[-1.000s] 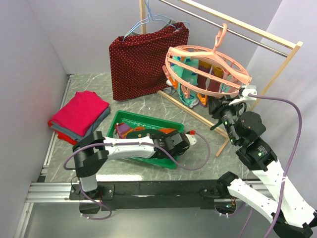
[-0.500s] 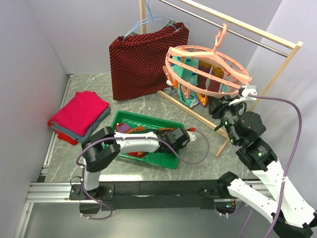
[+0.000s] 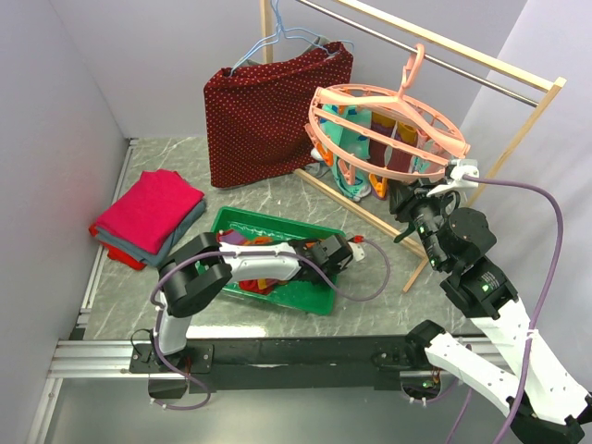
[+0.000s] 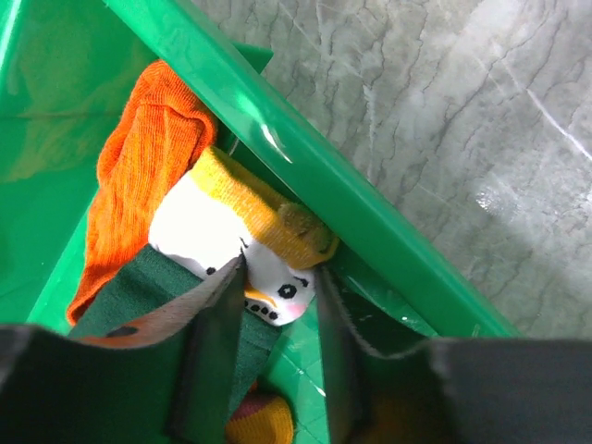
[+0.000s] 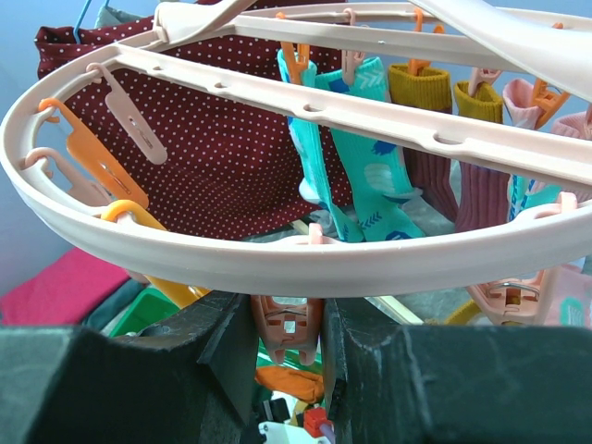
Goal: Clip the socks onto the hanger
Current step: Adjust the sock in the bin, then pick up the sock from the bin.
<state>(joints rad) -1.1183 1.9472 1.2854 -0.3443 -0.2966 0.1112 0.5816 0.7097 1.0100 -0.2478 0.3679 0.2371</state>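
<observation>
The salmon-pink hanger point(image 3: 388, 120) hangs from the metal rod with several socks point(image 5: 361, 176) clipped to it. My right gripper point(image 3: 412, 199) is at its near rim point(image 5: 277, 250). That gripper point(image 5: 287, 338) is shut on a dangling clip peg point(image 5: 287, 319). More socks point(image 3: 254, 250) lie in the green tray point(image 3: 305, 301). My left gripper point(image 3: 326, 259) reaches down into the tray's right end. In the left wrist view it point(image 4: 280, 277) stands open, its fingertips on either side of the tip of a white-and-yellow sock point(image 4: 213, 217). That sock has a face on it. An orange sock point(image 4: 139, 176) and a dark green sock point(image 4: 129, 296) lie beside it.
A dark-red dotted cloth point(image 3: 268, 111) hangs on a light-blue wire hanger point(image 3: 277, 42) from the wooden rack point(image 3: 499, 69). A folded pink-red cloth stack point(image 3: 148, 213) sits at the left. The tray wall point(image 4: 351, 213) runs close by my left fingers.
My left arm has folded in, bringing its gripper down into the tray's right end. Its jaws have narrowed around the white sock tip. The right arm has not moved.
</observation>
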